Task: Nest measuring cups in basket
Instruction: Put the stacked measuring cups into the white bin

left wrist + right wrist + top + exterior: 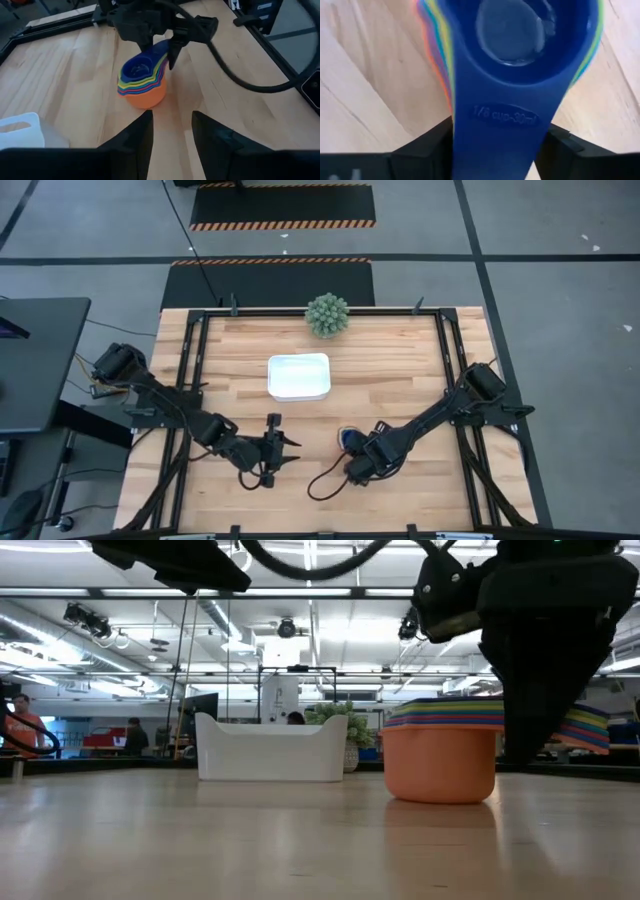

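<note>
The measuring cups [142, 82] stand nested in one stack, the orange one outermost at the bottom and the dark blue one [512, 30] on top. The stack [440, 765] rests by its base on the table, near the near edge at middle [349, 439]. My right gripper [500, 145] is closing on the stacked handles. My left gripper [172, 127] is open and hovers to the stack's left [288, 445], pointing at it and touching nothing. The white basket [298, 376] sits at the table's middle, farther back. My right gripper has the stacked flat handles [505, 117] between its two fingers [422, 150], one at each side edge, the dark blue handle uppermost. It comes slanting down from above on the table's right. The stack stands upright with the orange cup's base [440, 790] on the table.
A green spiky ball plant [327, 314] stands at the far edge behind the basket [268, 748]. A black cable loops in the air near the right gripper [325, 480]. Black frame rails run along the table's sides [190, 380]. People show in the room beyond [25, 725].
</note>
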`<state>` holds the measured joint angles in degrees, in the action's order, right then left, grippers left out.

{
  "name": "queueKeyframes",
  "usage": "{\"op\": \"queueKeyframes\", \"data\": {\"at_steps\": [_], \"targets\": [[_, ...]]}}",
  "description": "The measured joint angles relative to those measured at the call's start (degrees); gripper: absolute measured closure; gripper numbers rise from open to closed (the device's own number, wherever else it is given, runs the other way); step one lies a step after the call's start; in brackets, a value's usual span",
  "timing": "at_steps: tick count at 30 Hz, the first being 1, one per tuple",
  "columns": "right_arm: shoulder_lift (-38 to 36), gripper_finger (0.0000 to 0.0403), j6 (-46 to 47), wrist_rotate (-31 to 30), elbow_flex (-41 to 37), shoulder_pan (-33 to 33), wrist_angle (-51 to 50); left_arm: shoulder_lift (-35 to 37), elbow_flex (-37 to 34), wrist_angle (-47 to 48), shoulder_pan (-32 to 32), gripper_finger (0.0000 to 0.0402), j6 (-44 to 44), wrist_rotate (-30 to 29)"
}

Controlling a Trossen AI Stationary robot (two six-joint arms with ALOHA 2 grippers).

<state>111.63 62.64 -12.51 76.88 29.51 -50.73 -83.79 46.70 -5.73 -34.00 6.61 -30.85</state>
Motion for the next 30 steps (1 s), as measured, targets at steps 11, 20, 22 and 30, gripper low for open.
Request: {"op": "queueKeyframes", "data": {"at_steps": [11, 20, 22, 30], "targets": [[0.00, 0.0232, -7.70, 1.72, -0.21, -1.16, -0.62, 0.64, 0.02, -0.05, -1.27, 0.0260, 0.50, -0.14], [0.00, 0.0235, -13.49, 1.74, -0.21, -2.17, -0.64, 0.63, 0.02, 0.97, -1.81, 0.0260, 3.62, -0.20], [0.00, 0.0236, -15.29, 1.70, -0.21, -2.26, -0.76, 0.63, 0.02, 1.11, -2.20, 0.0260, 3.52, -0.24], [-0.04, 0.0237, -26.95, -0.32, -0.19, -4.77, -0.25, 3.84, -1.09, 5.46, -3.26, 0.0260, -0.98, -10.41]]}}
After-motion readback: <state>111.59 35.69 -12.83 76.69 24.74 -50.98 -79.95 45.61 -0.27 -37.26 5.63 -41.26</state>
